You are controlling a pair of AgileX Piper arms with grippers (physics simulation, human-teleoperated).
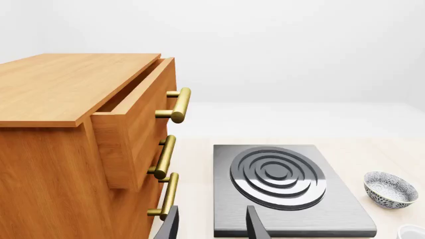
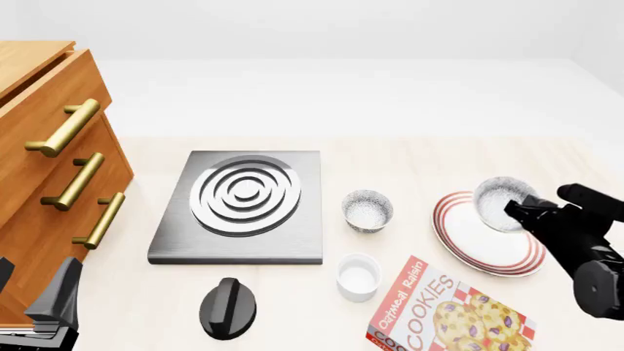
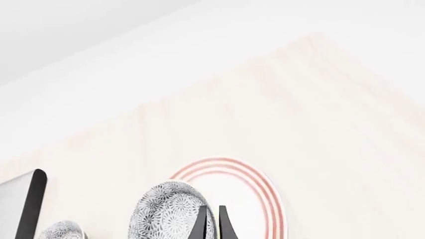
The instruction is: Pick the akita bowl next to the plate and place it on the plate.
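The akita bowl (image 2: 499, 199), speckled grey outside and inside, hangs over the far part of the plate (image 2: 478, 245), a wide white dish with red rings. My right gripper (image 2: 515, 208) is shut on the bowl's right rim. In the right wrist view the bowl (image 3: 167, 213) looks tilted in front of the plate (image 3: 256, 199), with the fingers (image 3: 201, 225) pinched together at its edge. My left gripper (image 1: 212, 226) stands open and empty near the cabinet's front, at the near left corner of the table (image 2: 29, 289).
A second identical bowl (image 2: 367, 210) sits between the stove plate (image 2: 244, 201) and the plate. A white cup (image 2: 358, 276), a cookie box (image 2: 443, 314) and a black knob (image 2: 227, 307) lie nearer. A wooden cabinet (image 2: 49, 161) with a slightly open top drawer (image 1: 136, 124) fills the left.
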